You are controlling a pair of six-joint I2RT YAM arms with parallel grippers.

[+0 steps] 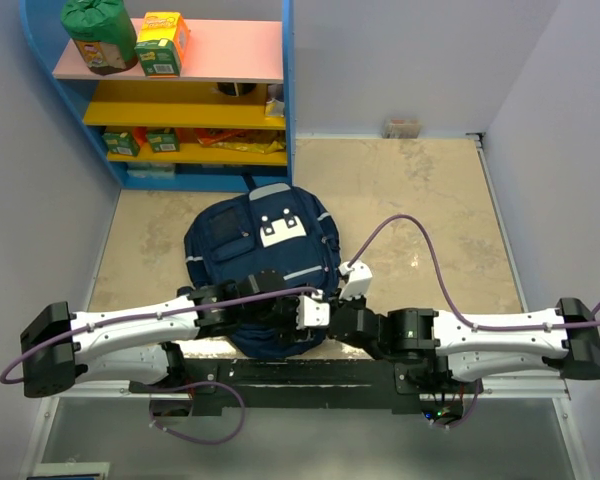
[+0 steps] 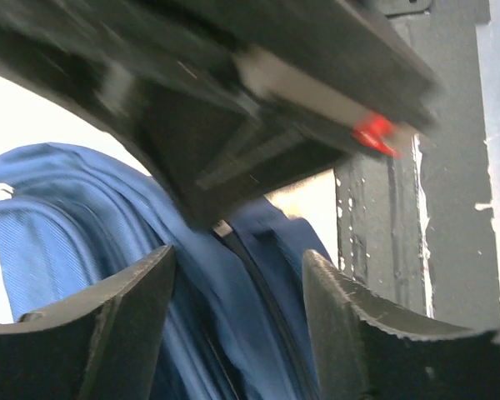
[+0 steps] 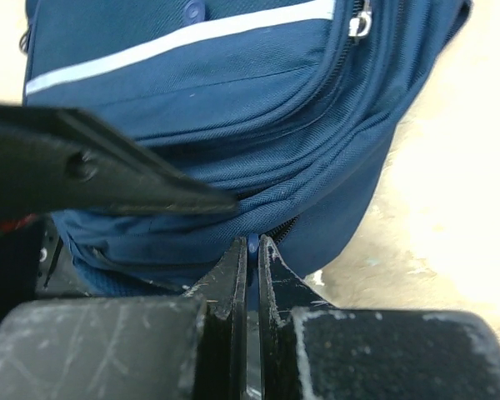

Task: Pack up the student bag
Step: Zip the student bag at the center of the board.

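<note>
The student bag [image 1: 242,245], navy with a white patch [image 1: 280,232], lies flat on the beige table. Both grippers meet at its near edge. My right gripper [image 3: 252,243] is shut on a small blue zipper pull [image 3: 252,240] at the end of the bag's [image 3: 200,92] lower zipper seam. My left gripper [image 2: 239,258] stands open, its fingers [image 2: 129,300] astride a fold of blue fabric and a dark zipper line [image 2: 262,296]. One left finger [image 3: 108,179] crosses the right wrist view just above the seam. The left wrist view is blurred.
A blue shelf unit [image 1: 288,90] stands at the far left, holding a green pouch [image 1: 100,32] and drink cartons [image 1: 163,42]. A small box [image 1: 402,127] sits by the far wall. The black mounting rail [image 1: 280,375] runs just in front of the bag's near edge.
</note>
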